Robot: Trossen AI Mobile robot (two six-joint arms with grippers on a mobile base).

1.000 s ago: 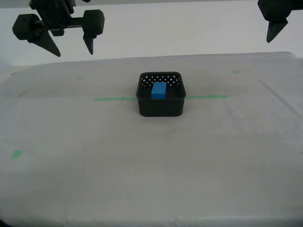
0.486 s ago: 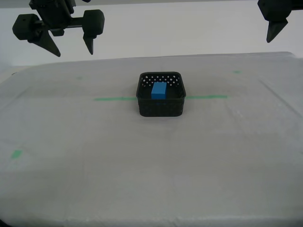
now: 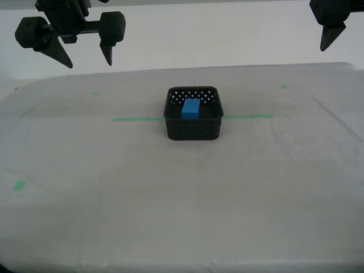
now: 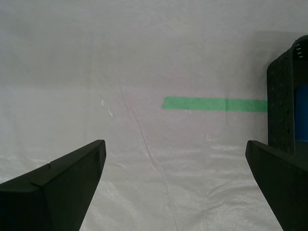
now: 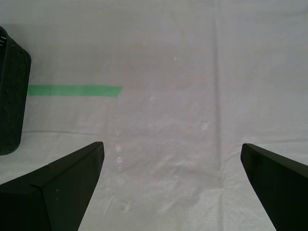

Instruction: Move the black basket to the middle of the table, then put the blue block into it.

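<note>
The black basket (image 3: 193,129) stands on the table (image 3: 182,205), on the green tape line. The blue block (image 3: 191,108) lies inside it. My second gripper (image 3: 88,62) hangs open and empty high above the table at the exterior view's left, far from the basket. The second wrist view shows its wide-apart jaws (image 4: 175,192), the basket wall (image 4: 281,106) and a strip of the blue block (image 4: 302,113). My first gripper (image 5: 171,192) is open and empty, with the basket's edge (image 5: 10,96) off to the side. Only one of its fingers (image 3: 330,31) shows at the exterior view's top right.
A green tape line (image 3: 136,119) runs across the table on both sides of the basket. Small green marks lie at the exterior view's near left (image 3: 21,185), far left (image 3: 95,94) and far right (image 3: 284,86). A white wall stands behind the table.
</note>
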